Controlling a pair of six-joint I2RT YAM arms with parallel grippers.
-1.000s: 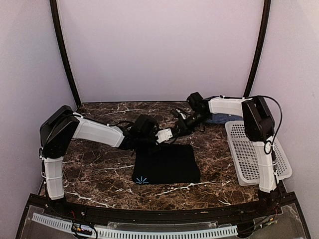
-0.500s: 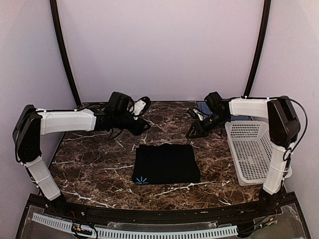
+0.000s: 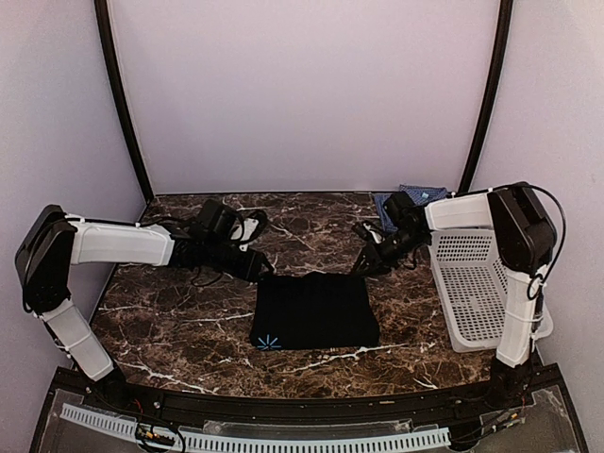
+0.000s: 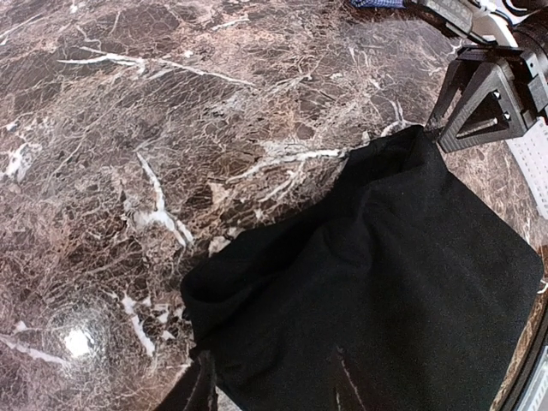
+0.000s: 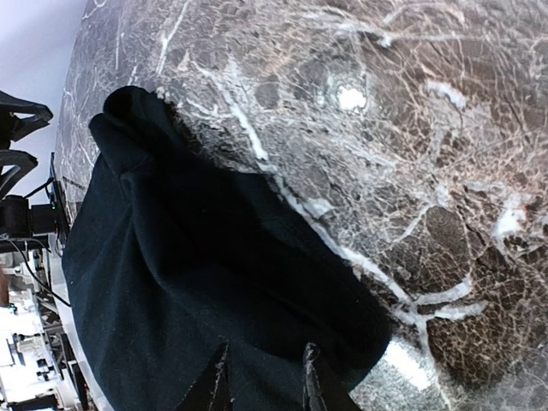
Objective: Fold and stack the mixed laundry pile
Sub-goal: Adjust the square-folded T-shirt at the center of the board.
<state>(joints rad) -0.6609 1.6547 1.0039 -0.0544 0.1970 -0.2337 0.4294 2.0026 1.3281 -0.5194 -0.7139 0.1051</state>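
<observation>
The black garment (image 3: 314, 311) lies folded into a flat rectangle in the middle of the table. It also shows in the left wrist view (image 4: 385, 282) and the right wrist view (image 5: 188, 282). My left gripper (image 3: 260, 270) is low at its far left corner, jaws open, fingers over the cloth edge (image 4: 270, 390). My right gripper (image 3: 361, 266) is low at the far right corner, jaws open over the cloth (image 5: 265, 381). The blue-and-white check shirt (image 3: 412, 199) lies bunched at the back right, partly hidden by my right arm.
The white perforated basket (image 3: 477, 294) stands on the right side of the dark marble table (image 3: 179, 311), beside the right arm. Black poles rise at the back left and back right corners.
Half a second ago both grippers were raised and spread apart behind the black garment. Both have since come to its two far corners. The garment has not moved.
</observation>
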